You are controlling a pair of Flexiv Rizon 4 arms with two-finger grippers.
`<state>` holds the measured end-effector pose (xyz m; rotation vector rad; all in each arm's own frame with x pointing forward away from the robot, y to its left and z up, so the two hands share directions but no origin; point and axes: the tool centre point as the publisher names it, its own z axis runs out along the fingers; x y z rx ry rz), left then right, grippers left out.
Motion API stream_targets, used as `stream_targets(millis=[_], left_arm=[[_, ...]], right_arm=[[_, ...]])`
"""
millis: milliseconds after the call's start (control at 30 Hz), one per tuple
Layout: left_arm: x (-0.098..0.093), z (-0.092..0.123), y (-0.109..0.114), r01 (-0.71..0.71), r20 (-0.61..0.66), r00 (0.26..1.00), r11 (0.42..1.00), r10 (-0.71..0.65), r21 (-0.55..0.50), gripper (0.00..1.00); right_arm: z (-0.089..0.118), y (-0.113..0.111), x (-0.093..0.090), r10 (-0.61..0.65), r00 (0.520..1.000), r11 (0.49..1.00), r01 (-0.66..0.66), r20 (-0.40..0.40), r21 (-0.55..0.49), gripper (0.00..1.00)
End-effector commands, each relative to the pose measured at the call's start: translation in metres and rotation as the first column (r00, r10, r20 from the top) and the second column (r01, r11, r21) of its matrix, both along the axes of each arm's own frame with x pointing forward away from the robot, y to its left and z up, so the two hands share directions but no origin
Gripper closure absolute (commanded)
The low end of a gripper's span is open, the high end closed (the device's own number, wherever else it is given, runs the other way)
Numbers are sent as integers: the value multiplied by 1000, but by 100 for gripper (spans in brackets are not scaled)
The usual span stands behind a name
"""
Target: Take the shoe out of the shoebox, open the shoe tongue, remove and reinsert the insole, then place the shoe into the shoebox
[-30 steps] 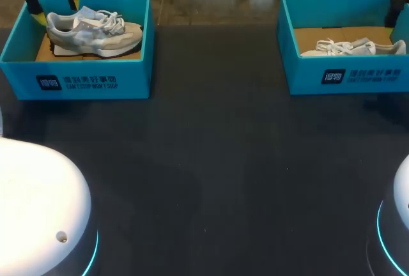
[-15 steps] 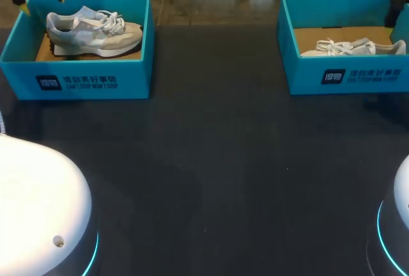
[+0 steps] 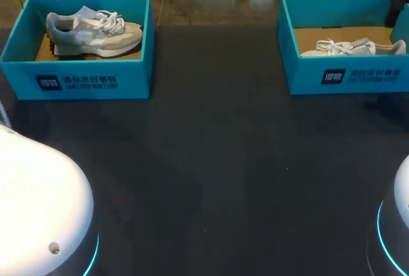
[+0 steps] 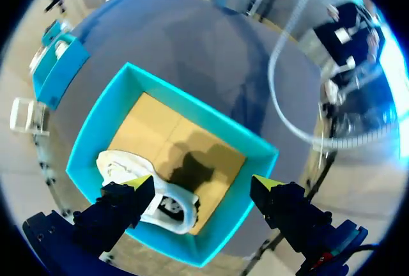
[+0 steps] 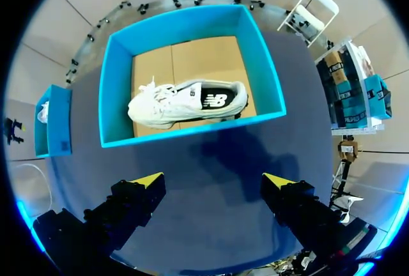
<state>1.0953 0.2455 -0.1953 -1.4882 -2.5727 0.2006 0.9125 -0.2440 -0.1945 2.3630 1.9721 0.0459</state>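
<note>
Shoe, grey and beige (image 3: pixel 94 34), with white laces: sits upright on its sole inside the left shoebox (image 3: pixel 83 81), a teal open box with a brown cardboard floor. Heel toward the box's left wall, toe toward its right wall, side-on to the head camera.

White shoe (image 3: pixel 354 48): inside the right shoebox (image 3: pixel 358 75), same teal make. Its lower half is hidden behind the near wall in the head view. The right wrist view shows it whole, lying across the cardboard floor near the box's near wall.

Both boxes stand on the dark worktop (image 3: pixel 217 161) along its far edge, well apart from each other.

Left claw (image 4: pixel 201 183): hangs above the left shoebox at its far-left corner, over the heel end. Fingers spread wide and gripping nothing. In its wrist view the grey shoe's heel end lies below, beside one finger (image 4: pixel 121 206), which partly covers it. Whether that finger touches the shoe cannot be told. The other finger is out over the box wall.

Right claw (image 5: pixel 212 180): high over bare worktop, on the near side of the right shoebox, which sits ahead of the fingers. Fingers spread wide and holding nothing. The white shoe is well clear of it.
</note>
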Motion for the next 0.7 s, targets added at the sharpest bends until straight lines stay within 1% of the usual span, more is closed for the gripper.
stream_targets(millis=[33,67,367,433,467,500,533,567,600,700], left_arm=[[35,-15,24,367,106,927,929,-361,-44,0],[41,-16,25,345,109,933,938,-342,-11,0],[41,-16,25,345,109,933,938,-342,-11,0],[51,-31,22,382,147,914,924,-378,4,0],[56,-36,21,393,140,911,920,-388,-3,0],[60,-41,24,441,157,888,897,-431,-32,0],[62,-45,24,452,149,883,891,-444,-25,0],[67,-50,25,455,168,877,890,-449,1,0],[71,-53,26,468,158,871,883,-466,23,0],[71,-53,26,468,158,871,883,-466,23,0]], right_arm=[[0,0,0,-1,1000,1000,1,0,0,0],[0,0,0,-1,1000,1000,1,0,0,0],[0,0,0,-1,1000,1000,1,0,0,0],[0,0,0,-1,1000,1000,1,0,0,0],[0,0,0,-1,1000,1000,1,0,0,0],[0,0,0,-1,1000,1000,1,0,0,0],[0,0,0,-1,1000,1000,1,0,0,0],[0,0,0,-1,1000,1000,1,0,0,0],[0,0,0,-1,1000,1000,1,0,0,0],[0,0,0,-1,1000,1000,1,0,0,0]])
